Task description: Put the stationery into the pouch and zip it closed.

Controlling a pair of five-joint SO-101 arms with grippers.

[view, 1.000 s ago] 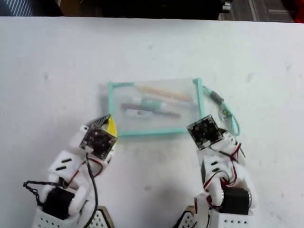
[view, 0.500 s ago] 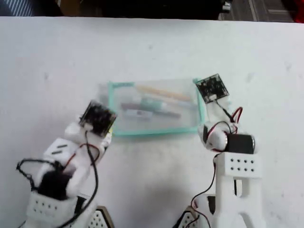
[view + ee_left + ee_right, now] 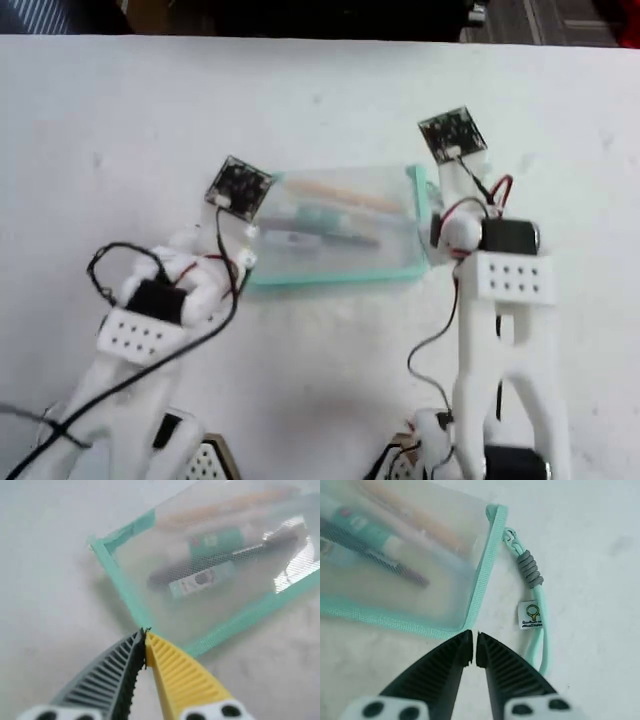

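A clear mesh pouch (image 3: 335, 228) with teal trim lies flat mid-table with pens and a pencil (image 3: 345, 192) inside. My left gripper (image 3: 145, 636), grey and yellow, is shut with its tips against the teal border (image 3: 122, 587) near one corner of the pouch (image 3: 210, 575). At the opposite end my right gripper (image 3: 473, 639), with black fingers, is shut just short of the teal end seam (image 3: 482, 580) of the pouch (image 3: 405, 565). A teal pull cord (image 3: 539, 630) with a grey coil (image 3: 530, 569) and a white tag (image 3: 531, 616) trails from that end.
The left arm (image 3: 150, 310) and the right arm (image 3: 500, 290) stand over the table (image 3: 320, 100) on either side of the pouch. Bare white surface lies behind the pouch up to the dark far edge.
Both arms have stretched forward from the front of the table to the pouch's two ends. The right arm now covers the cord in the high view. The pouch has stayed put.
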